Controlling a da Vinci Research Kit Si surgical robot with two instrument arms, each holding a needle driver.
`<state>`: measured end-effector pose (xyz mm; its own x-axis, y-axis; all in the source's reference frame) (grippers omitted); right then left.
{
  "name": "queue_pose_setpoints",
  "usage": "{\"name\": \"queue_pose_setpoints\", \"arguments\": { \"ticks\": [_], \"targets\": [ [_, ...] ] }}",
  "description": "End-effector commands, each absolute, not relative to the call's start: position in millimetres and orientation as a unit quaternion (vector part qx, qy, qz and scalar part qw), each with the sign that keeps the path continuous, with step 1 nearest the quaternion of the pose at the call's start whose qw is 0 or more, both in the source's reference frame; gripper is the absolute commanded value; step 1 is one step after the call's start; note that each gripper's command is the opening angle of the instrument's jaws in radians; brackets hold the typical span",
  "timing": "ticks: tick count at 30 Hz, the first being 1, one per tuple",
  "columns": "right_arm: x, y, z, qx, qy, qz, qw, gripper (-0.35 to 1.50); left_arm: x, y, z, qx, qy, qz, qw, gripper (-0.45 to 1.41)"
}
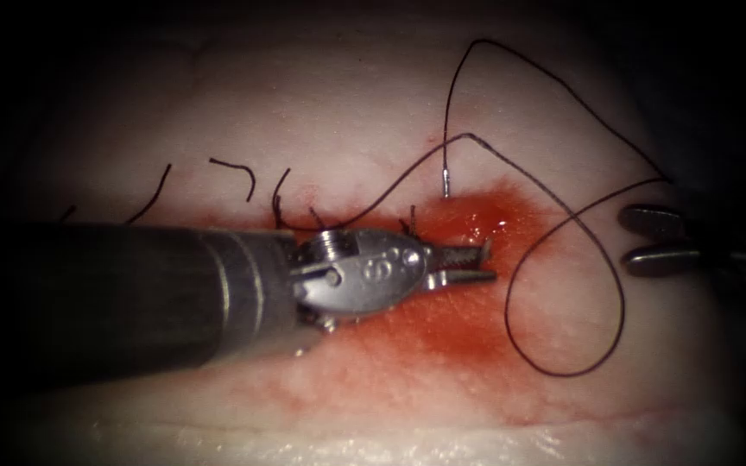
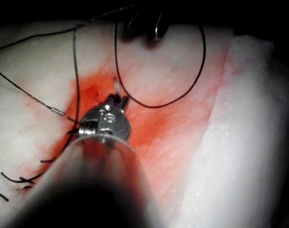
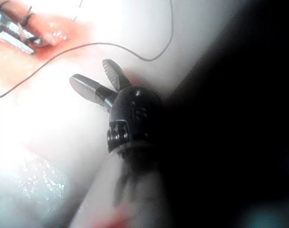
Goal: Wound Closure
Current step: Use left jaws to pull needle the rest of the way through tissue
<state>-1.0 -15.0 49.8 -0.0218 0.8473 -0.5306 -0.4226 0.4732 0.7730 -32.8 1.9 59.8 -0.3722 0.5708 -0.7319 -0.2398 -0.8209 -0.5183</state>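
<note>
Shows the right tool (image 3: 97, 78) with jaws spread and holding nothing, over pale tissue (image 3: 63, 123), a dark thread (image 3: 135, 52) curving past at its 12 o'clock, and red fluid (image 3: 59, 28) with the left tool (image 3: 16, 35) at its 10 o'clock.

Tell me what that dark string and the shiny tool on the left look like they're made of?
The thread looks like a thin, dark, smooth strand, maybe synthetic; it holds springy open loops. The left tool looks like polished metal: silvery, with bright glints, its jaws open over the red fluid and holding nothing.
</note>
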Motion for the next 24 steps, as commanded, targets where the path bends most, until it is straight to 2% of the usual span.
{"name": "queue_pose_setpoints", "arguments": {
  "ticks": [1,3,4,6,8,9,13,20,22,23,24],
  "targets": [
    [-0.6,-16.7,50,0.2,0.536,0.472,0.671,0.71,-33.4,2.0,60,-0.501,-0.177,0.806,0.262,-0.45],
    [-0.1,-18.0,50,0.198,0.537,0.472,0.671,0.81,-33.6,2.3,59,-0.502,-0.221,0.781,0.299,-0.45],
    [0.3,-18.5,50,0.201,0.54,0.468,0.67,0.74,-33.6,2.5,59,-0.502,-0.243,0.769,0.313,-0.45],
    [1.0,-19.2,50,0.203,0.543,0.464,0.669,0.74,-33.5,2.8,58,-0.5,-0.279,0.749,0.334,-0.45],
    [2.3,-20.2,50,0.2,0.544,0.464,0.67,0.99,-33.2,3.4,58,-0.494,-0.344,0.713,0.36,-0.45],
    [2.6,-20.5,50,0.199,0.543,0.463,0.671,1.05,-33.0,3.7,57,-0.49,-0.365,0.701,0.367,-0.45],
    [4.1,-22.8,50,0.216,0.536,0.449,0.681,1.05,-32.0,4.7,56,-0.495,-0.412,0.673,0.364,-0.45],
    [6.5,-25.8,47,0.226,0.54,0.444,0.678,1.05,-31.1,6.0,53,-0.495,-0.428,0.662,0.365,-0.45],
    [7.7,-26.7,46,0.235,0.543,0.439,0.677,0.59,-31.1,6.1,52,-0.502,-0.425,0.663,0.357,-0.45],
    [8.0,-26.7,45,0.237,0.545,0.433,0.678,0.22,-31.1,6.2,52,-0.509,-0.42,0.665,0.35,-0.45],
    [8.7,-26.4,44,0.234,0.547,0.431,0.678,0.24,-31.2,6.4,51,-0.542,-0.392,0.67,0.322,-0.45]
  ]
}}
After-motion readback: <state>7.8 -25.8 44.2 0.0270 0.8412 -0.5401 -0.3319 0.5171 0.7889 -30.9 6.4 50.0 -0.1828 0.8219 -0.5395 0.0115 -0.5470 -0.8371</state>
